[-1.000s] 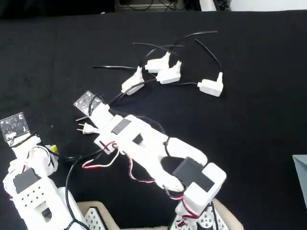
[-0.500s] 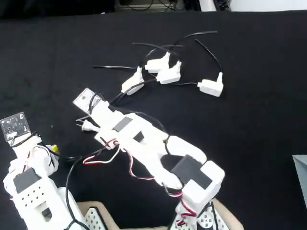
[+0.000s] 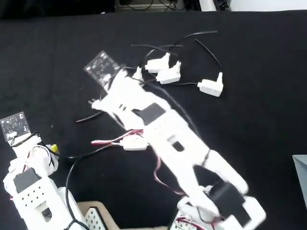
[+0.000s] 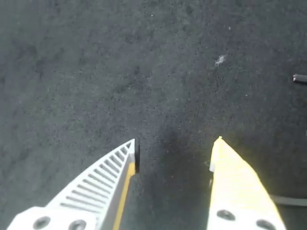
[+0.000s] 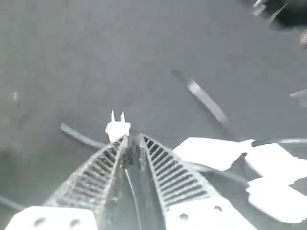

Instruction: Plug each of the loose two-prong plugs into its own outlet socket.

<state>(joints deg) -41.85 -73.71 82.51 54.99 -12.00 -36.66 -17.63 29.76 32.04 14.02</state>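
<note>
- Grippers number two, one per arm. The right gripper (image 5: 133,139) is shut and holds no plug; a single white two-prong plug (image 5: 117,128) lies beyond the fingertips, with both prongs pointing away from the wrist.
- The left gripper (image 4: 175,148) is partly open and grasps nothing. Its white ribbed finger (image 4: 112,175) and yellow finger (image 4: 232,179) stand apart over the black cloth (image 4: 120,62).
- In the high view the right arm (image 3: 172,139) stretches on a diagonal from the near edge toward the far left. The plug sits near its tip, left of the sockets and apart from them.
- One black cord (image 3: 88,116) trails from under the right arm toward the left arm (image 3: 29,187), which sits folded at the near left corner.
- Three white outlet sockets (image 3: 169,75) lie in plain sight on the far half of the cloth. Two are just beside each other, and a lone socket (image 3: 211,86) lies apart to their right.
- A fourth white piece (image 3: 138,73) shows partly behind the right arm's wrist. I cannot tell whether it is a socket.
- Several thin black leads (image 3: 192,36) loop away from the sockets.
- Two patterned plates, one on each wrist (image 3: 102,67) (image 3: 14,125), carry marks too small to read.
- One bundle of red and white wires (image 3: 115,140) hangs from the right arm.
</note>
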